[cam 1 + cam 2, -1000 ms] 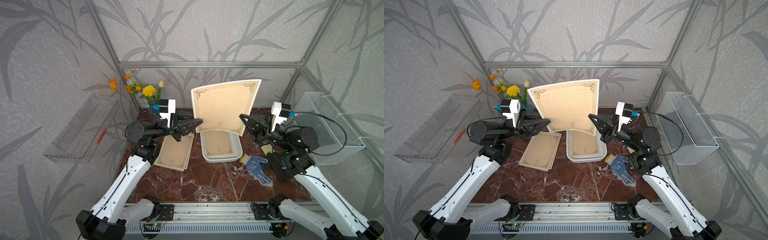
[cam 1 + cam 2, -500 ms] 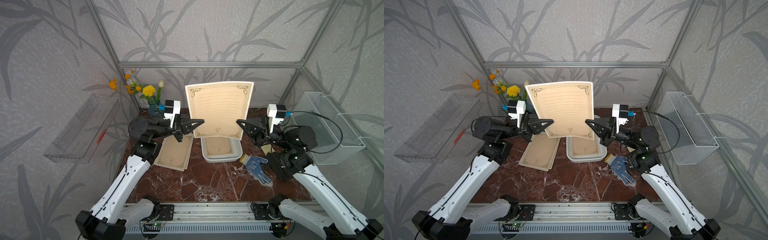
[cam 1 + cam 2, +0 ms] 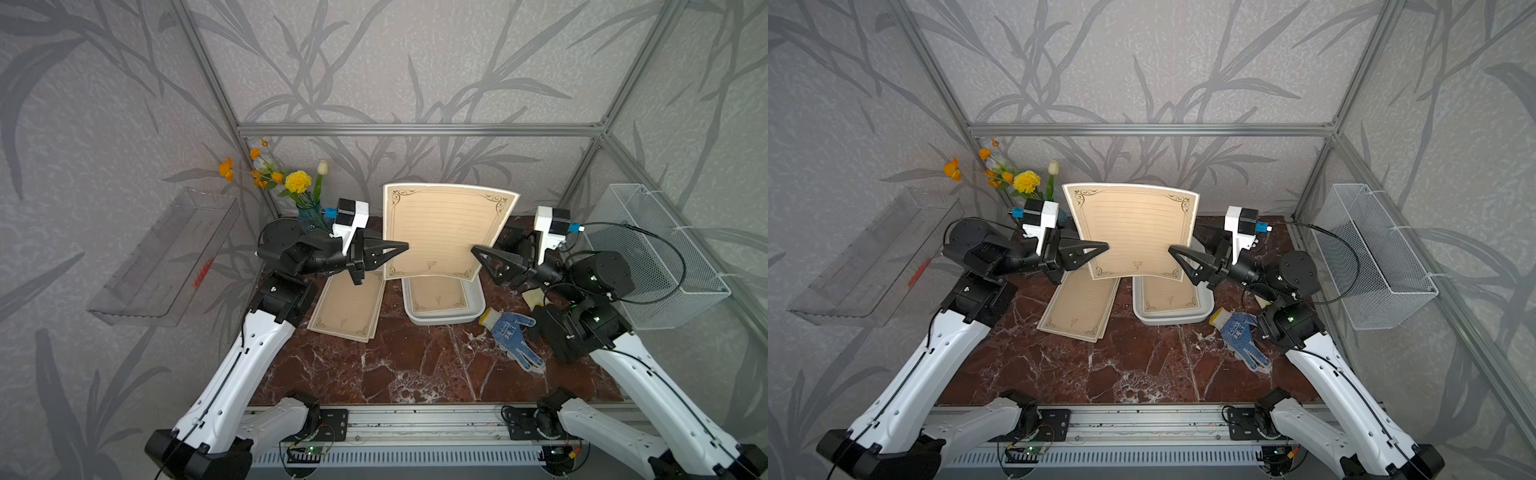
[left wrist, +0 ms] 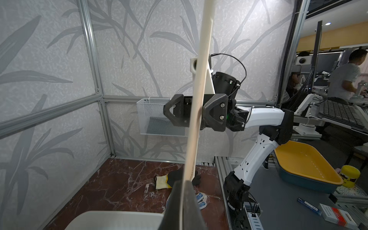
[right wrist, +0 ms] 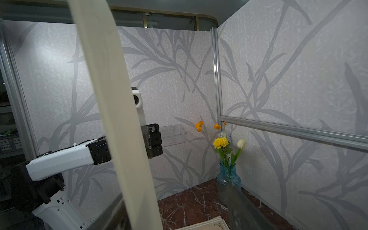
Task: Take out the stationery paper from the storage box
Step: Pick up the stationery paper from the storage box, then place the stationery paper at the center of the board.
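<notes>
One sheet of stationery paper (image 3: 444,230) (image 3: 1133,232) stands upright in the air above the table, its ruled face toward both top views. My left gripper (image 3: 405,247) (image 3: 1106,247) is shut on its left edge; in the left wrist view the thin sheet (image 4: 196,99) rises edge-on out of the closed gripper (image 4: 182,185). My right gripper (image 3: 476,249) (image 3: 1171,249) is open at the sheet's right edge, its fingers (image 4: 216,111) standing apart on either side of the paper. The white storage box (image 3: 440,318) (image 3: 1173,320) lies below with a sheet (image 3: 438,295) inside.
A pile of sheets (image 3: 347,309) lies left of the box. A blue-and-white glove (image 3: 513,334) lies to its right. A vase of flowers (image 3: 307,195) stands at the back left. A wire-mesh basket (image 3: 652,253) hangs on the right wall, a clear shelf tray (image 3: 166,257) on the left.
My left gripper closed on the sheet's left edge, then my right gripper opened and let go of the right edge. The sheet stayed about where it was.
</notes>
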{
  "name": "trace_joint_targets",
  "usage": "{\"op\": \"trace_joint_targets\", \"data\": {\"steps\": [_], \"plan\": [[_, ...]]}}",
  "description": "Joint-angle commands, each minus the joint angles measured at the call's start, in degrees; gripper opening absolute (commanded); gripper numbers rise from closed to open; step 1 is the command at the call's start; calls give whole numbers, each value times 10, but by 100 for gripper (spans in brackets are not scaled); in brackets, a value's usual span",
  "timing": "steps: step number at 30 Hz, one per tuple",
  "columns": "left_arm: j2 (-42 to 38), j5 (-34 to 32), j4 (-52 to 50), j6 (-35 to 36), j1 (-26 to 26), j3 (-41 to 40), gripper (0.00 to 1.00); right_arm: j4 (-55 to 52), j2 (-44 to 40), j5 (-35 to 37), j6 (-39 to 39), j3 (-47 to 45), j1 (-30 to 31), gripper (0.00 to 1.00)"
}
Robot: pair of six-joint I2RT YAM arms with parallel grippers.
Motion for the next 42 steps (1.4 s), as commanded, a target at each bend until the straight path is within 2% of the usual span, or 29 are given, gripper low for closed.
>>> {"op": "trace_joint_targets", "data": {"steps": [1, 5, 11, 13, 18, 25, 28, 36, 42], "plan": [[16, 43, -69, 3, 49, 7, 0, -9, -3, 14, -6, 8, -3, 73], [36, 57, -116, -11, 113, -12, 0, -13, -2, 14, -12, 9, -2, 73], [71, 59, -358, 121, 173, -9, 0, -26, 1, 28, -27, 9, -2, 73], [86, 40, -429, 159, 189, -8, 0, -30, 4, 29, -28, 10, -3, 73], [113, -46, -515, 212, 199, -4, 0, -43, 13, 17, -34, 21, -2, 73], [210, -144, -673, 264, 204, 66, 0, -63, 22, -4, -56, 35, -2, 73], [261, -160, -746, 312, 204, 101, 0, -66, 24, -14, -58, 34, -2, 74], [364, -219, -839, 365, 205, 157, 0, -76, 22, -32, -65, 37, -2, 73], [408, -228, -841, 365, 204, 158, 0, -98, 17, -31, -84, 36, -2, 74]]}}
